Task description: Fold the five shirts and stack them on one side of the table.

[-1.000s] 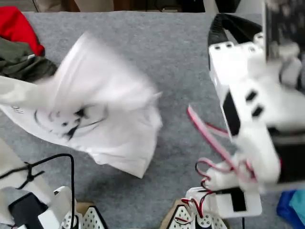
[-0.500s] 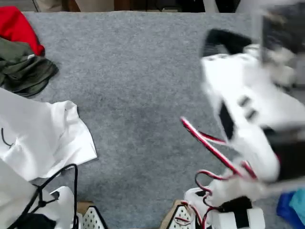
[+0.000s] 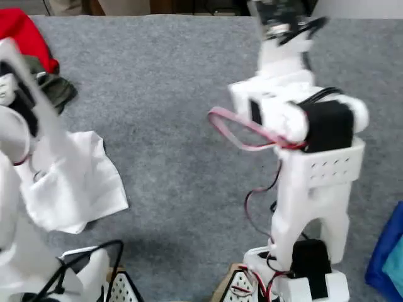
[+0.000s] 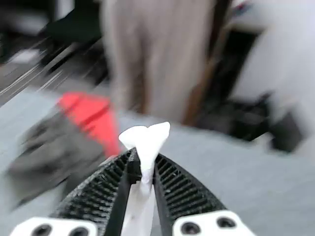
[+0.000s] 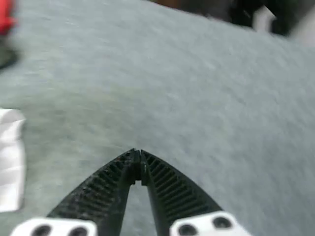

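White shirt (image 3: 79,182): drawn from the middle of the table (image 3: 176,82) to a bunched heap at its left edge, one fold pinched in the left gripper (image 4: 141,164), whose arm now rises over it; right arm (image 3: 308,145): swung from the right edge inward.

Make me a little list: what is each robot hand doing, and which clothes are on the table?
Left hand: shut, pinching a bit of the white shirt
Right hand: shut, holding nothing, above the grey table
Red shirt: far left corner of the table
Dark green shirt: right next to the red one
Blue cloth: at the right edge, near the arms
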Controlling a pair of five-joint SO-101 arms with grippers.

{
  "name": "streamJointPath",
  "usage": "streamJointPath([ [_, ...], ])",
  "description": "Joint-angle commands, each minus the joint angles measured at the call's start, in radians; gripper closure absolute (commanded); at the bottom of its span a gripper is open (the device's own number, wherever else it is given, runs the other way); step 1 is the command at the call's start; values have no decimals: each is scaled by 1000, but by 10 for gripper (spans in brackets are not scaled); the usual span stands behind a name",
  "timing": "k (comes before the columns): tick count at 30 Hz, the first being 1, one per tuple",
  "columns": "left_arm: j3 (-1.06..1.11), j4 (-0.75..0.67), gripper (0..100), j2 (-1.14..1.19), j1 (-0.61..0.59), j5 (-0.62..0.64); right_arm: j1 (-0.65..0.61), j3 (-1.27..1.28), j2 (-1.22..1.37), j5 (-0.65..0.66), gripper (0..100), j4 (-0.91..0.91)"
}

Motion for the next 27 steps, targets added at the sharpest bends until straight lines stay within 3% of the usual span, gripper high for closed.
streamJointPath([
  [1,-20,-146,980,-15,224,25,236,50,-53,-2,991,14],
  [8,186,-236,980,-13,738,-58,590,334,-159,133,990,9],
  [14,368,-534,980,51,927,-51,834,550,-248,242,990,-25],
  [18,370,-621,980,137,930,-51,871,641,-305,281,990,-26],
  [21,361,-620,980,159,839,-51,851,677,-335,281,990,-26],
  [24,358,-618,980,162,712,-51,760,702,-352,273,990,-18],
  [27,358,-583,980,163,580,-57,581,734,-358,264,990,-18],
])
